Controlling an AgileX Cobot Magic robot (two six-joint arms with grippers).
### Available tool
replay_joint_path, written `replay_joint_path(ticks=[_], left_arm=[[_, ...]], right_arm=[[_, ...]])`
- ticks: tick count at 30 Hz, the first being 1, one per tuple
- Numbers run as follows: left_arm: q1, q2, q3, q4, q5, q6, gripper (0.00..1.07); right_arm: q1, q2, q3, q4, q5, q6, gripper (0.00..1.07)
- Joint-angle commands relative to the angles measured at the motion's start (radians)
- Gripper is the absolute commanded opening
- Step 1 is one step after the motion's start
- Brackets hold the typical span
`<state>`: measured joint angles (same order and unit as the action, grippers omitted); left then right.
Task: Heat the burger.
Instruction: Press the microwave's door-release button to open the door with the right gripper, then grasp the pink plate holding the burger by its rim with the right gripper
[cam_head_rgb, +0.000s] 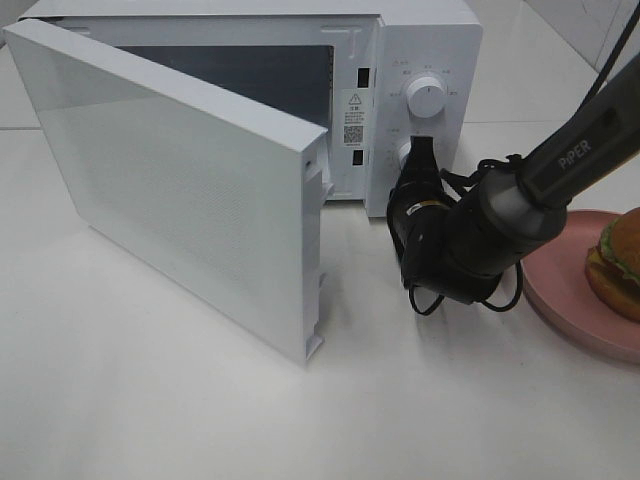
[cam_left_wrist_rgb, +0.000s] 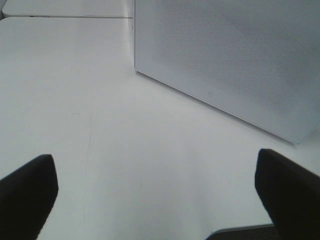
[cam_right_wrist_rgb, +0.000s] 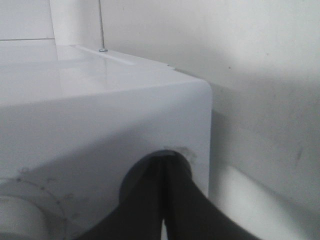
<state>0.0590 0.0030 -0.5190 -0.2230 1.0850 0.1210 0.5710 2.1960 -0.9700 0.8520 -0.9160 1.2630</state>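
Pinched shut and empty, my right gripper (cam_right_wrist_rgb: 165, 167) sets its tips against the lower knob (cam_head_rgb: 403, 152) on the microwave (cam_head_rgb: 430, 40) panel. I judge this is the door release, since the door (cam_head_rgb: 180, 190) stands open to its left. The forearm slants down from the right, wrist level. Behind it, to the right, the burger (cam_head_rgb: 618, 265) sits on the pink plate (cam_head_rgb: 570, 295). My left gripper (cam_left_wrist_rgb: 155, 167) hangs wide over the table (cam_left_wrist_rgb: 125, 125).

White microwave (cam_head_rgb: 425, 50), tiny dots all over its open door (cam_head_rgb: 180, 190). White tabletop (cam_head_rgb: 150, 400). Beside the microwave, pink plate (cam_head_rgb: 560, 300), golden-brown burger (cam_head_rgb: 618, 262) with green lettuce, black right pincer (cam_head_rgb: 420, 152).
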Motion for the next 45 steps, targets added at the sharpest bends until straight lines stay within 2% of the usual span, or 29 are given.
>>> replay_joint_path(ticks=[1, 8, 15, 21, 23, 26, 28, 36, 38, 45], left_arm=[[-0.003, -0.001, 0.003, -0.004, -0.014, -0.005, 1.0], [-0.003, -0.001, 0.003, -0.004, -0.014, -0.006, 1.0], [-0.003, -0.001, 0.003, -0.004, -0.014, -0.006, 1.0], [-0.003, -0.001, 0.003, -0.004, -0.014, -0.005, 1.0], [-0.003, -0.001, 0.003, -0.004, -0.014, -0.005, 1.0], [-0.003, -0.001, 0.003, -0.004, -0.014, -0.007, 1.0], [-0.003, -0.001, 0.003, -0.004, -0.014, -0.006, 1.0], [-0.003, -0.001, 0.003, -0.004, -0.014, -0.006, 1.0], [-0.003, -0.001, 0.003, -0.004, -0.014, -0.006, 1.0], [-0.003, -0.001, 0.003, -0.004, -0.014, -0.006, 1.0]], right_arm=[[-0.047, -0.017, -0.097, -0.112, -0.215, -0.022, 0.0], [-0.047, -0.044, -0.063, -0.112, -0.168, -0.023, 0.0], [-0.047, -0.106, 0.033, -0.113, 0.011, -0.014, 0.0], [-0.047, -0.149, 0.104, -0.113, 0.078, -0.021, 0.0], [-0.047, -0.187, 0.143, -0.131, 0.175, -0.031, 0.0], [-0.047, -0.198, 0.152, -0.145, 0.201, -0.04, 0.0], [-0.047, -0.252, 0.179, -0.16, 0.306, -0.101, 0.0], [-0.054, -0.347, 0.212, -0.157, 0.461, -0.271, 0.0], [-0.072, -0.405, 0.211, -0.158, 0.594, -0.446, 0.0], [-0.119, -0.489, 0.211, -0.186, 0.828, -0.749, 0.01]])
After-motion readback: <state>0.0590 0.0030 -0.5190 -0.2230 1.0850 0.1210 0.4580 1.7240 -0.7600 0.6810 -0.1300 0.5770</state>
